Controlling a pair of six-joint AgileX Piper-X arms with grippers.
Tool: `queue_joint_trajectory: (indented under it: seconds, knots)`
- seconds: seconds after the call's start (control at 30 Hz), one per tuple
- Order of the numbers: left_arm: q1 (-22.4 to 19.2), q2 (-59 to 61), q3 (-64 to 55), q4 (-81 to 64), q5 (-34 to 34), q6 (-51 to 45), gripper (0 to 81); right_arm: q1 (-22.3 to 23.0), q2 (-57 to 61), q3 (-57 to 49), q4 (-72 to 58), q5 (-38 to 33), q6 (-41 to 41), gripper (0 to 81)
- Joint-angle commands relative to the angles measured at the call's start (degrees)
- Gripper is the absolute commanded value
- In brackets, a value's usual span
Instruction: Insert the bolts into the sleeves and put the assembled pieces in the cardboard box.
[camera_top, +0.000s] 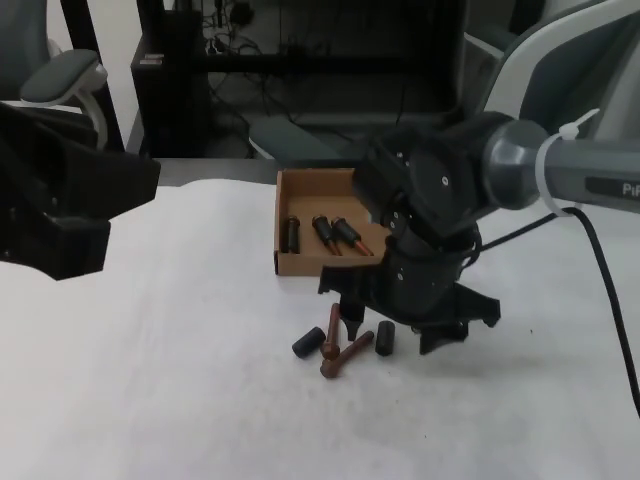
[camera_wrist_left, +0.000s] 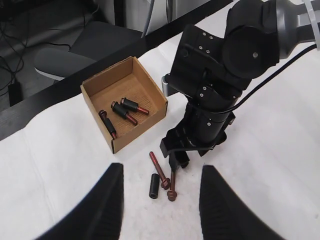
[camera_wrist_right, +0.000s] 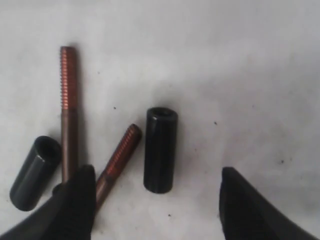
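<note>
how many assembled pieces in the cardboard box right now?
3, all lying on the floor of the cardboard box: left piece by the left wall, middle piece, right piece beside it. The left wrist view shows the whole floor, so none hidden.

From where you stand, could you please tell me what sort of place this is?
Probably a robotics lab or office workroom: a white-covered bench for the arms, office chairs behind it, and a dark rack with loose cables.

Right arm (camera_top: 560, 165) extended in from 3 o'clock, wrist bent downward. Right gripper (camera_wrist_right: 157, 210) pointed straight down, fingers apart. Left gripper (camera_wrist_left: 161, 212) stood raised at 9 o'clock, fingers apart.
</note>
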Motion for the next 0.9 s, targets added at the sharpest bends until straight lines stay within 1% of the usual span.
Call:
queue_joint_trajectory:
  seconds: [0.0,0.03,0.07,0.1,0.13,0.4,0.7,0.87]
  knots:
    - [0.05,-0.42,0.04,-0.74,-0.18,0.33,47.6,-0.21,0.49,-2.56,0.05,-0.76,-2.60,68.5]
    - [0.05,-0.42,0.04,-0.92,-0.18,0.33,47.6,-0.21,0.66,-3.06,0.01,-0.76,-3.35,63.1]
    - [0.05,-0.42,0.04,-1.16,-0.18,0.33,47.6,-0.21,0.75,-3.42,0.01,-0.76,-3.64,60.1]
    - [0.05,-0.42,0.04,-1.53,-0.18,0.33,47.6,-0.21,0.78,-3.69,0.01,-0.76,-3.67,54.6]
    - [0.05,-0.42,0.04,-1.77,-0.18,0.33,47.6,-0.21,0.75,-3.70,0.01,-0.76,-3.65,52.1]
    - [0.05,-0.42,0.04,-1.93,-0.18,0.33,47.6,-0.21,1.09,-3.57,4.13,0.00,-4.88,52.2]
    - [0.05,-0.42,0.04,-1.93,-0.18,0.33,47.6,-0.21,1.44,-3.57,4.24,1.20,-4.87,52.2]
    - [0.05,-0.42,0.04,-1.92,-1.11,0.33,47.6,-0.21,3.11,-3.57,4.58,-1.13,-4.87,52.2]
